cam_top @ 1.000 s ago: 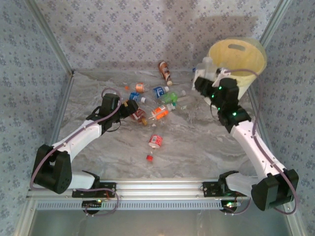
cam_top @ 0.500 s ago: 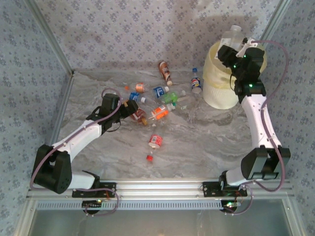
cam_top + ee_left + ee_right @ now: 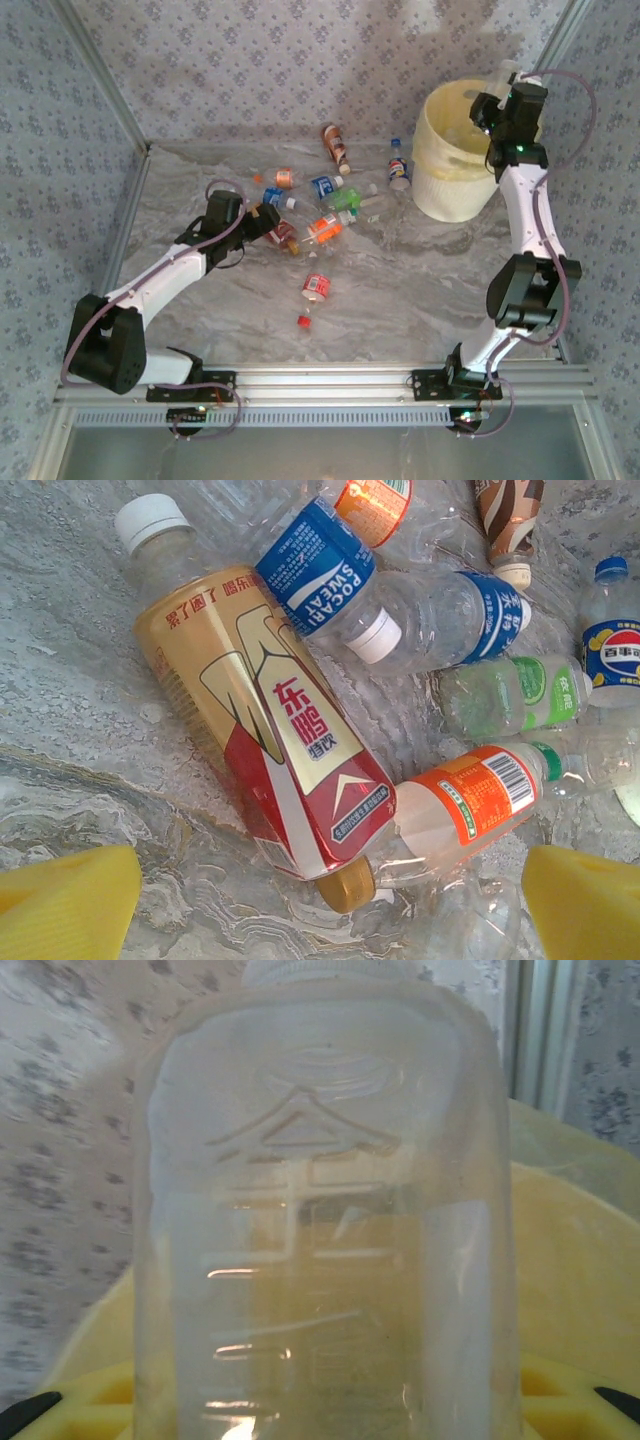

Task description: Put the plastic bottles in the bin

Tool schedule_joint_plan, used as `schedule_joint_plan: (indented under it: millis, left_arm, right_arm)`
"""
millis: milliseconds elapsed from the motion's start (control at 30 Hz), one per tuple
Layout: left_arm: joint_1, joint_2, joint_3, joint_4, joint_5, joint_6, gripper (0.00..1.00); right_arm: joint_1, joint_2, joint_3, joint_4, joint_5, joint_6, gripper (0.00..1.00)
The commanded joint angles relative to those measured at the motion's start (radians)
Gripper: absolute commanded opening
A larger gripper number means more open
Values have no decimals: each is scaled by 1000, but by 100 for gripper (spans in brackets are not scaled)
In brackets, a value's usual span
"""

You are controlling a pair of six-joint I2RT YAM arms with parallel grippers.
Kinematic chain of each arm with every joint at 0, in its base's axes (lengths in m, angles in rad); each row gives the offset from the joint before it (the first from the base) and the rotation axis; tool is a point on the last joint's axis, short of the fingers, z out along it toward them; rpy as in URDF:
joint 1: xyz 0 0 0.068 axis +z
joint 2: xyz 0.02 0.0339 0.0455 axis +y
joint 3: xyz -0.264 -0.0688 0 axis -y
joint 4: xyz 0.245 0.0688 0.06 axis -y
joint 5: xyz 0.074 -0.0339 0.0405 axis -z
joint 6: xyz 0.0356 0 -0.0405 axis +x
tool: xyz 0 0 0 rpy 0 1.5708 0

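Observation:
My right gripper (image 3: 507, 88) is raised over the pale yellow bin (image 3: 445, 180) at the back right, shut on a clear unlabelled bottle (image 3: 320, 1210) with a white cap. The bin's rim (image 3: 585, 1260) lies behind that bottle in the right wrist view. Left of centre, my left gripper (image 3: 263, 222) is open and low over the pile of bottles. Between its yellow fingertips (image 3: 70, 905) lies the base of a red-and-gold bottle (image 3: 270, 730), untouched. Around it lie a blue-label bottle (image 3: 320, 565), an orange-label bottle (image 3: 470, 800) and a green-label bottle (image 3: 520, 695).
More bottles lie loose: a brown one (image 3: 337, 145) at the back, a blue Pepsi one (image 3: 399, 170) beside the bin, a red one (image 3: 317, 287) and a red cap (image 3: 302, 321) nearer the front. Patterned walls and metal posts enclose the table (image 3: 400, 290).
The right arm swung across from beside the bin to above its rim, carrying the clear bottle. The bin stayed upright. The left arm stayed still.

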Motion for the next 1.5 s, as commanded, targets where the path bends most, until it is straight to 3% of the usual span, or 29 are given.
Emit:
schedule_joint_plan:
  millis: [0,400,667,1067,1467]
  left_arm:
    - [6,11,24,-16,-13,8,98]
    - [8,64,47,-14,2,1,98]
    - [8,72,46,-16,8,-7,98]
    - [10,75,41,-24,-1,-3,98]
    - [9,73,41,-24,2,-5,98]
  right_arm:
    - [10,34,60,-74,136,-126,37]
    - [43,198,227,-203,425,-361,43]
    - [81,297,321,-244,636,-409,57]
    - [105,261,357,-303,607,-343,86]
    - [150,71,244,-257,479,-248,100]
